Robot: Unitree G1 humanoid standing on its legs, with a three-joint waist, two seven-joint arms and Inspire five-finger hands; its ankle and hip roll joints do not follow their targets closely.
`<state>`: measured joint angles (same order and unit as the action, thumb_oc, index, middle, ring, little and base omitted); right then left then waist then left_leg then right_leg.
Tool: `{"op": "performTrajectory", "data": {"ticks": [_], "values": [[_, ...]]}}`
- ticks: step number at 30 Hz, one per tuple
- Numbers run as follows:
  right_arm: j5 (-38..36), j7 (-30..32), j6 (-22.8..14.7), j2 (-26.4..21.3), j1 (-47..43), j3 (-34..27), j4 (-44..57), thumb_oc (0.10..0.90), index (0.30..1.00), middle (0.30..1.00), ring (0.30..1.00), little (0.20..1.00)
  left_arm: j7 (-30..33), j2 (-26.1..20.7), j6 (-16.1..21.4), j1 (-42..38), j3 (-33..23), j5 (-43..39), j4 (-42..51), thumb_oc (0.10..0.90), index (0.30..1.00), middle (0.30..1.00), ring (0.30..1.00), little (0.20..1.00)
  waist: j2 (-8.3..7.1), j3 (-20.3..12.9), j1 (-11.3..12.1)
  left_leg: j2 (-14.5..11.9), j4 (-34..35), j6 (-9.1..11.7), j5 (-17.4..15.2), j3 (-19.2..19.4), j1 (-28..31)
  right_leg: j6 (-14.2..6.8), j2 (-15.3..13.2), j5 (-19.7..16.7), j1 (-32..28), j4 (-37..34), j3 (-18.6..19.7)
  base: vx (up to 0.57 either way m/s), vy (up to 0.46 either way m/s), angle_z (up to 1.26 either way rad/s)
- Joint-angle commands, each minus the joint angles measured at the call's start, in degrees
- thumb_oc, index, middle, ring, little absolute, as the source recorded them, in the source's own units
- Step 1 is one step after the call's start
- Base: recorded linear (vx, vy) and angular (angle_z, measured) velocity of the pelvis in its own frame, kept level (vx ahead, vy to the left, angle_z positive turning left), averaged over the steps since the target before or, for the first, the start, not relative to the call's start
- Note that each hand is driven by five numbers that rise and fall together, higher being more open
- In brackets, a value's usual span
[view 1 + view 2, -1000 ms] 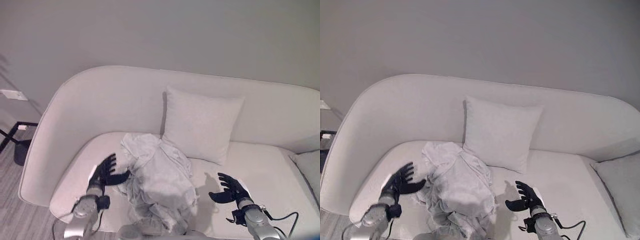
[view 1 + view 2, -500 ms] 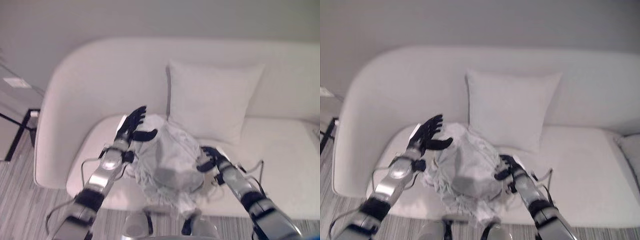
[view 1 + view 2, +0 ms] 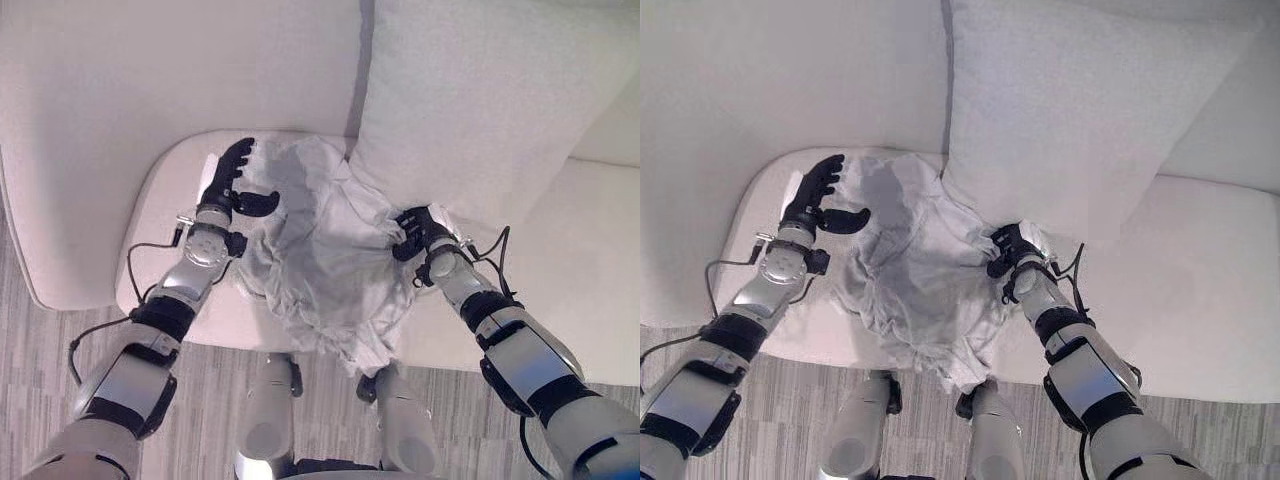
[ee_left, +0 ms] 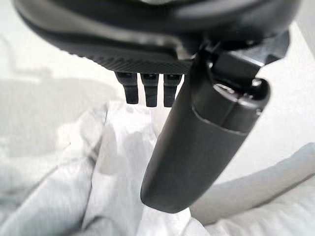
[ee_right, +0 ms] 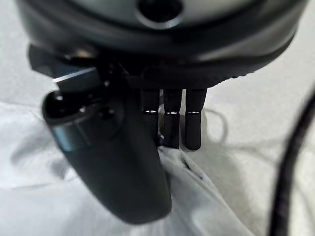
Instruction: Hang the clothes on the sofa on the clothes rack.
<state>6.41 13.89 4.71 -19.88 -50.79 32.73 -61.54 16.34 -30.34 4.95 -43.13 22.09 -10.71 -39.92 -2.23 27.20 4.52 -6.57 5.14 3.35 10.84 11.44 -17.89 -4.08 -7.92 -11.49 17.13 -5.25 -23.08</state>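
on the sofa [image 3: 90, 150], the left hand [image 3: 228, 185] is spread by the clothes [image 3: 320, 250]. right hand [image 3: 415, 232] pinches them; grab more cloth before lifting.

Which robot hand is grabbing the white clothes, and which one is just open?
The right hand has its fingers curled into the clothes beside the pillow. The left hand is open, fingers straight, at the pile's other edge.

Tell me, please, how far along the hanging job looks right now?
Nothing is hung yet: the clothes lie heaped on the sofa by the pillow. In hand: the left hand is open beside the heap, the right hand curls at its edge. Lifting and hanging remain.
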Motion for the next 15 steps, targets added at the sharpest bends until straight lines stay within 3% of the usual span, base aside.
{"op": "performTrajectory", "data": {"ticks": [1,4,5,6,7,8,9,12,13,14,15], "values": [[2.39,0.44,-2.06,2.14,2.58,2.87,7.18,0.4,0.3,0.3,0.3,0.3,1.44,-0.75,2.47,-4.77,0.49,4.68,-4.93,0.8,0.9,0.9,0.9,0.9,-2.98,-2.14,-0.03,-0.35,-0.14,3.31,-3.0,-0.51,-1.41,-6.64,-4.42,1.22,-2.13,0.25,1.36,0.02,0.043,-0.01],[3.71,1.09,-4.39,-1.15,12.77,-0.25,24.84,0.4,0.3,0.3,0.3,0.3,1.48,-2.48,1.69,-3.85,-1.43,6.38,-9.52,0.8,0.9,0.9,0.9,0.9,-5.72,-2.25,-2.55,-0.94,-0.14,3.03,-3.63,0.13,-1.35,-6.88,-4.17,0.88,-1.46,0.25,2.21,0.01,0.01,-0.02],[3.74,1.06,-4.31,-1.2,12.9,-0.3,24.99,0.4,0.3,0.3,0.3,0.3,1.48,-2.45,1.7,-3.82,-1.4,6.38,-9.53,0.8,0.9,0.9,0.9,0.9,-5.7,-2.31,-2.52,-0.94,-0.14,3.02,-3.63,0.14,-1.37,-6.88,-4.18,0.88,-1.44,0.25,2.21,0.04,0.003,-0.08],[3.64,1.31,-5.99,-4.0,19.55,-4.02,32.63,0.4,0.3,0.3,0.3,0.3,1.36,-3.72,1.81,-4.36,-2.04,7.0,-11.99,0.8,0.9,0.9,0.9,0.9,-7.27,-2.47,-4.41,-1.14,-0.14,2.76,-4.03,0.56,-1.18,-7.06,-3.94,0.68,-1.19,0.25,2.7,0.02,0.0,-0.11],[3.65,1.3,-5.98,-4.01,19.56,-4.02,32.64,0.4,0.3,0.3,0.3,0.3,1.36,-3.71,1.81,-4.36,-2.04,7.0,-11.99,0.8,0.9,0.9,0.9,0.9,-7.27,-2.47,-4.4,-1.14,-0.14,2.76,-4.03,0.57,-1.18,-7.06,-3.94,0.68,-1.19,0.25,2.7,0.02,-0.005,-0.11],[3.22,1.58,-6.95,-5.36,24.04,-6.53,37.27,0.4,0.3,0.3,0.3,0.3,1.41,-4.5,1.89,-5.17,-2.54,7.19,-13.61,0.8,0.9,0.9,0.9,0.9,-8.39,-2.36,-5.9,-1.42,-0.14,2.6,-4.24,0.82,-1.19,-7.13,-3.68,0.5,-0.78,0.25,3.23,0.0,-0.005,-0.06],[3.24,1.54,-6.88,-5.39,24.17,-6.61,37.41,0.4,0.3,0.3,0.3,0.3,1.41,-4.46,1.91,-5.18,-2.48,7.18,-13.64,0.8,0.9,0.9,0.9,0.9,-8.39,-2.41,-5.84,-1.42,-0.14,2.6,-4.24,0.84,-1.21,-7.14,-3.68,0.49,-0.74,0.25,3.26,0.0,-0.017,-0.07],[2.22,1.63,-8.64,-7.77,32.92,-12.03,44.57,0.4,0.3,0.3,0.3,0.3,1.12,-6.41,2.04,-7.18,-3.56,6.24,-15.83,0.8,0.9,0.9,0.9,0.9,-10.33,-2.48,-8.76,-1.92,-0.14,2.42,-4.52,1.58,-1.61,-7.44,-3.03,0.09,0.66,0.25,4.43,-0.01,-0.034,-0.1],[2.27,1.53,-8.7,-8.4,35.02,-13.18,45.74,0.4,0.3,0.3,0.3,0.3,1.02,-6.74,2.0,-7.46,-3.7,6.41,-16.0,0.551,0.526,0.526,0.526,0.526,-10.61,-2.6,-9.3,-2.01,-0.14,2.4,-4.58,1.73,-1.68,-7.49,-2.92,0.05,0.89,0.25,4.64,0.0,-0.023,-0.17],[2.41,1.6,-9.15,-9.41,39.37,-15.5,46.82,0.4,0.3,0.3,0.3,0.3,1.67,-7.09,2.29,-7.26,-3.78,7.08,-14.81,0.4,0.3,0.3,0.3,0.3,-10.98,-2.94,-10.14,-2.12,-0.14,2.32,-4.72,1.98,-1.71,-7.62,-2.78,0.02,1.29,0.25,5.08,0.0,-0.03,-0.22],[1.93,1.99,-9.24,-10.03,42.88,-18.04,46.92,0.4,0.3,0.3,0.3,0.3,2.64,-7.0,2.62,-6.14,-3.77,8.43,-12.0,0.4,0.3,0.3,0.3,0.3,-11.06,-3.28,-10.84,-2.19,-0.14,2.18,-4.93,2.32,-1.32,-7.73,-2.75,0.05,1.25,0.25,5.4,0.0,-0.024,-0.24]]}}
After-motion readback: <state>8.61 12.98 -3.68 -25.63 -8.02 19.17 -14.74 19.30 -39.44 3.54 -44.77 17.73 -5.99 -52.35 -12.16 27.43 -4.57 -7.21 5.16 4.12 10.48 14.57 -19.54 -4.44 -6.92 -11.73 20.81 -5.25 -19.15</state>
